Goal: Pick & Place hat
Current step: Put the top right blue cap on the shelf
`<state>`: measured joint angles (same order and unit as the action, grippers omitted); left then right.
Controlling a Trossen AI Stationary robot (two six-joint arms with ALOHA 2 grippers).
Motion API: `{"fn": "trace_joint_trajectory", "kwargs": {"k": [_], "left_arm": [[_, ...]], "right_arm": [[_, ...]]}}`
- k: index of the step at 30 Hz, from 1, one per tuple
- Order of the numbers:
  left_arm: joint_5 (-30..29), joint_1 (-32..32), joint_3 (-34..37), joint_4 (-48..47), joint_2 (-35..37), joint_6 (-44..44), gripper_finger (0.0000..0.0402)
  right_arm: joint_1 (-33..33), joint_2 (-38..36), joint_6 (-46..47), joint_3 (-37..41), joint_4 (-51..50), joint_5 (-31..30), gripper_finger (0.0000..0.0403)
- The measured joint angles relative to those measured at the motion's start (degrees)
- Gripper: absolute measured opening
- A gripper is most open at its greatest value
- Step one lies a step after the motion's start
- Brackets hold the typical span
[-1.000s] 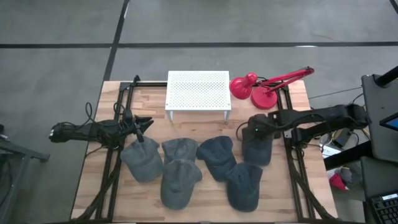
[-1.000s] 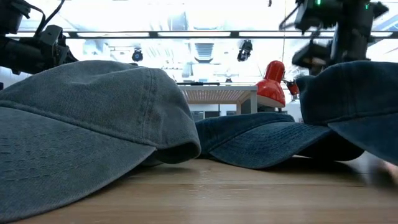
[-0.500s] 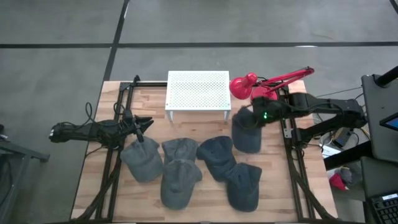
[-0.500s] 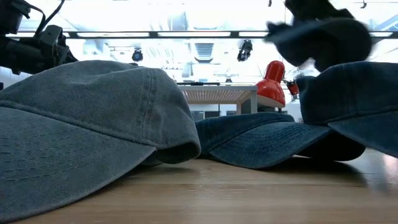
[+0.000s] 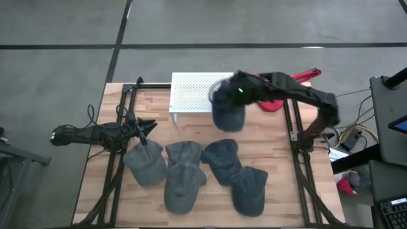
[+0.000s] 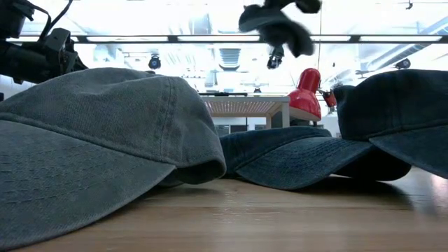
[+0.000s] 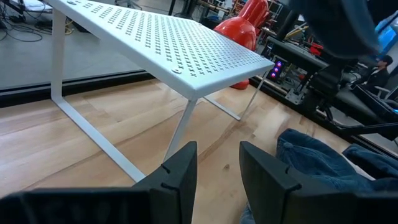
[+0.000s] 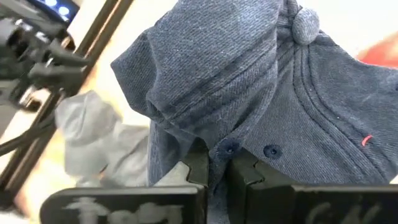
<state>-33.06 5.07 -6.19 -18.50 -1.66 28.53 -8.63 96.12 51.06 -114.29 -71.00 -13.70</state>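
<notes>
- The light wooden table [image 5: 273,165] fills the middle of the high view; its lower edge is cut off.
- A white perforated metal stand [image 5: 194,92] sits at upper centre, its right end hidden by the carried hat.
- Five grey-blue denim caps [image 5: 184,172] crowd the lower centre, overlapping.
- A red desk lamp [image 5: 299,77] at upper right is mostly hidden by the arm.
- The right gripper [image 8: 214,168] is clenched on a dark blue denim cap [image 5: 227,108], which hangs over the stand's right edge.
- The left gripper [image 7: 217,165], at middle left, has its fingers slightly apart, grasping nothing.
</notes>
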Motion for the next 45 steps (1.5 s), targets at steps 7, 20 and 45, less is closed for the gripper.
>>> {"fn": "trace_joint_trajectory", "kwargs": {"k": [7, 20, 45], "left_arm": [[0.0, -0.01, -0.01, 0.0, 0.01, 0.0, 0.0122], [0.01, 0.01, 0.01, 0.0, -0.29, 0.0, 0.0122], [0.02, 0.0, 0.0, 0.02, -0.4, 0.0, 0.0122]], "right_arm": [[-6.93, 14.43, -8.15, -18.56, -5.33, 0.24, 0.002], [-15.16, 19.77, -9.22, -18.0, -6.66, 4.75, 0.0021], [-17.3, 23.86, -14.67, -17.56, -6.16, 4.7, 0.0022]]}}
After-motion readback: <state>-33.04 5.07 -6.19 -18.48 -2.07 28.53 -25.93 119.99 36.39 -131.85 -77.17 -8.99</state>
